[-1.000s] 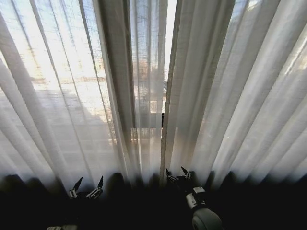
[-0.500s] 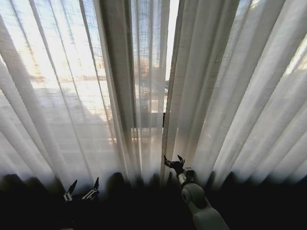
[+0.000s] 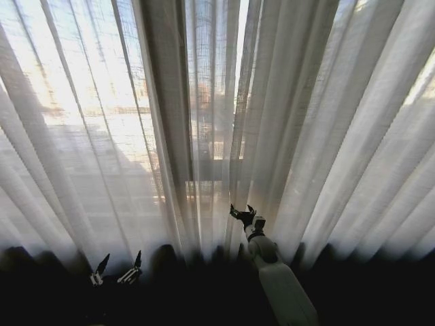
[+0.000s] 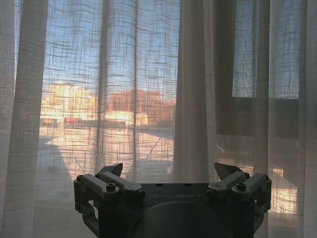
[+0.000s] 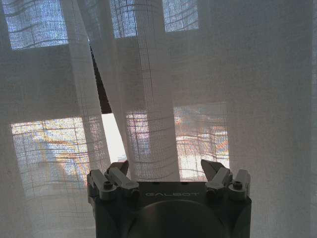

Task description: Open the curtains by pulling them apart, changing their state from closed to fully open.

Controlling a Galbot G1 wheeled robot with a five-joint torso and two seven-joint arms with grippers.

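Curtains (image 3: 292, 115) hang drawn across the window, their two panels meeting just above the right gripper (image 3: 242, 213), with only a thin slit of daylight between the inner edges. That gripper is raised on its outstretched arm, fingers spread apart, its tips right at the fabric by the seam and nothing caught between them. Off to its left and lower, the left gripper (image 3: 117, 265) hangs near the curtain hem, also spread wide and holding nothing.

sheer woven cloth curtains (image 3: 326, 136)
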